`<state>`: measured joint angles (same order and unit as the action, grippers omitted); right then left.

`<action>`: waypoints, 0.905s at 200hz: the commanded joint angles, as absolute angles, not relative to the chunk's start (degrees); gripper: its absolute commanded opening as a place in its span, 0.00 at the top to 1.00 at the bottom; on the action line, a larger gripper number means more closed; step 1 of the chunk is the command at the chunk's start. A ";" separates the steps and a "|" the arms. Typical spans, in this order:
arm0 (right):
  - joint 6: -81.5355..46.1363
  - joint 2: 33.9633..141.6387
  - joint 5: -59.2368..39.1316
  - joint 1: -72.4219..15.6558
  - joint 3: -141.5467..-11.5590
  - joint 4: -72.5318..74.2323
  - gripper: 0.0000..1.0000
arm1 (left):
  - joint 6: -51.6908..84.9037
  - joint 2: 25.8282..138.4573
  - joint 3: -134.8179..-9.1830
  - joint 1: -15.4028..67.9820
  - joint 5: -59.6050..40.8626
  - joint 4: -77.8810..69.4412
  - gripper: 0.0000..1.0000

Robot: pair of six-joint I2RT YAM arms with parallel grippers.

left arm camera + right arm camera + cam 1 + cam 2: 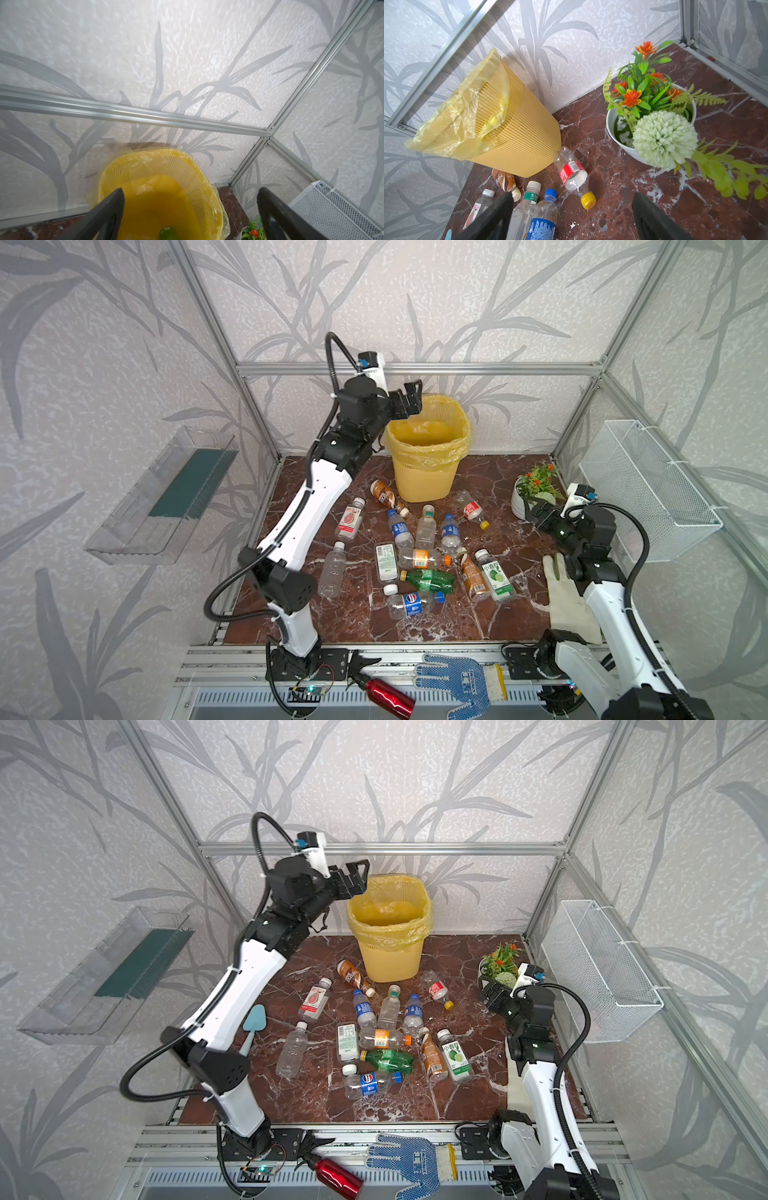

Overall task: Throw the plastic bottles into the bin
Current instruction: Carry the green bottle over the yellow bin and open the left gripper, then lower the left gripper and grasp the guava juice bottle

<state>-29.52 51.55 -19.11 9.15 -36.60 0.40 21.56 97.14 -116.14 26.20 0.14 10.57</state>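
Note:
Several plastic bottles (419,556) (380,1038) lie scattered on the marble floor in front of the yellow bin (428,448) (390,932). Among them are a green one (428,578) and a red-labelled one with a yellow cap (473,510) (573,172). My left gripper (409,400) (357,876) (192,190) hangs open over the bin's (187,166) left rim. A blurred green thing (168,233) shows inside the bin below the jaws. My right gripper (534,510) (488,990) (573,195) stands open and empty, low over the floor by the red-labelled bottle.
A white pot of fake flowers (519,497) (652,116) stands close behind the right gripper. A wire mesh basket (648,489) hangs on the right wall and a clear tray (162,497) on the left. Gloves (461,680) (569,597), a red metal bottle (388,697) and a blue scoop (252,1025) lie nearby.

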 commanded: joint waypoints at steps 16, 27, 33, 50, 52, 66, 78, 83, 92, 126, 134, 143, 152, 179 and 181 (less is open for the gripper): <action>-28.59 52.75 -19.87 8.48 -38.02 -2.17 0.11 | 15.76 86.51 -98.20 25.59 10.04 5.04 0.01; -28.31 53.29 -19.71 7.96 -38.29 -2.54 0.11 | 14.75 83.98 -93.26 24.80 12.11 6.83 0.01; -28.21 53.51 -19.61 7.72 -38.27 -2.56 0.11 | 14.25 82.85 -90.89 24.32 13.07 8.32 0.01; -28.29 53.94 -19.36 7.15 -37.79 -2.40 0.11 | 13.58 80.42 -84.49 22.42 15.27 14.13 0.01; -28.36 53.96 -19.34 7.04 -37.64 -2.25 0.11 | 13.55 80.22 -83.72 22.02 15.31 14.92 0.01; -28.56 54.21 -19.17 6.48 -37.18 -1.55 0.11 | 14.03 79.55 -79.24 19.88 14.82 20.39 0.01; -28.67 54.47 -18.99 6.03 -36.85 -1.07 0.11 | 14.06 79.91 -75.67 18.17 13.70 24.13 0.01; -28.74 54.65 -18.85 5.76 -36.80 -0.96 0.11 | 14.07 80.31 -74.39 17.54 13.27 25.41 0.01; -28.83 55.05 -18.61 5.28 -36.81 -0.79 0.11 | 14.13 81.45 -72.53 16.61 12.18 27.55 0.01; -29.36 56.50 -18.03 3.55 -36.67 -0.31 0.11 | 13.47 88.95 -70.77 15.87 10.10 32.15 0.02; -29.36 56.76 -17.85 3.11 -36.73 -0.35 0.11 | 14.02 91.09 -71.28 15.89 10.58 32.64 0.02; -29.36 56.95 -17.51 2.78 -36.74 -0.36 0.11 | 14.23 93.59 -72.13 15.88 11.28 33.24 0.02; -29.22 57.04 -17.35 2.48 -36.74 -0.50 0.11 | 13.35 96.16 -73.41 15.83 11.55 34.00 0.02; -28.84 56.55 -16.74 2.19 -36.63 -1.81 0.10 | 13.52 105.40 -79.80 15.35 12.94 40.39 0.02; -28.83 56.50 -16.67 2.20 -36.60 -1.97 0.10 | 13.47 105.89 -80.11 15.29 12.92 40.64 0.03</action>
